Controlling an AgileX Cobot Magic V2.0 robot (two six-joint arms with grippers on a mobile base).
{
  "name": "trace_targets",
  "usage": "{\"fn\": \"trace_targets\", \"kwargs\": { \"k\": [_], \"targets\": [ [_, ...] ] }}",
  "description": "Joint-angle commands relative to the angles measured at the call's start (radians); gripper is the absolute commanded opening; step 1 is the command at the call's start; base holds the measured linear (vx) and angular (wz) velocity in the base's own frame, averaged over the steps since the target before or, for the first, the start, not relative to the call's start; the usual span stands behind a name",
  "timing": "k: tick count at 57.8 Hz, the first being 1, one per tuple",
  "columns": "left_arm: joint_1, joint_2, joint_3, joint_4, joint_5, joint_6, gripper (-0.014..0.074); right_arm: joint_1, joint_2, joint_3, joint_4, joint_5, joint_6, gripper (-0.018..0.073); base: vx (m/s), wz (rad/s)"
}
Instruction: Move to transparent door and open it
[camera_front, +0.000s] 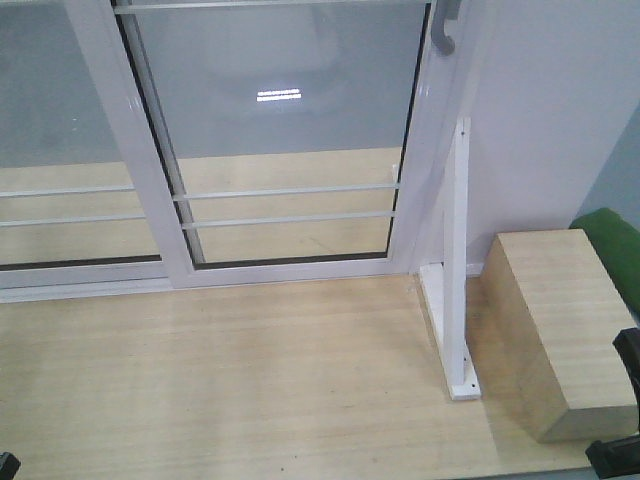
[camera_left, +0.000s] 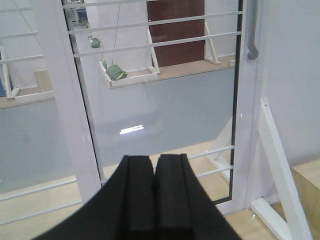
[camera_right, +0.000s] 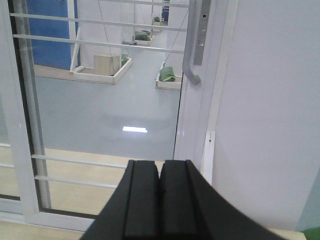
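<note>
The approach is still under way: the transparent door (camera_front: 290, 120) stands just ahead, fully shut, its pull handle (camera_right: 188, 55) at the right untouched. The left gripper (camera_left: 154, 159) and right gripper (camera_right: 160, 163) both have their jaws pressed together, empty. Sliding the door open remains.

Robot test lab, indoor hall: sliding glass door (camera_front: 280, 130) mock-up braced by white strut (camera_front: 459, 260) on plywood platform (camera_front: 250, 380); similar white-framed platforms (camera_right: 117, 75) on glossy grey floor (camera_right: 100, 112) beyond.
</note>
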Motion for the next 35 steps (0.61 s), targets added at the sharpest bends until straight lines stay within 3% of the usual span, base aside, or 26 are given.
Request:
{"fn": "trace_targets", "kwargs": {
  "k": [1, 35],
  "targets": [
    [-0.004, -0.003, 0.025, -0.009, -0.084, -0.01, 0.0004, -0.004, -0.014, 0.014, -0.001, -0.082, -0.01, -0.0005, 0.41, 0.09],
    [-0.004, -0.003, 0.025, -0.009, -0.084, -0.01, 0.0004, -0.004, -0.014, 0.014, -0.001, -0.082, -0.01, -0.0005, 0.31, 0.09]
  ]
}}
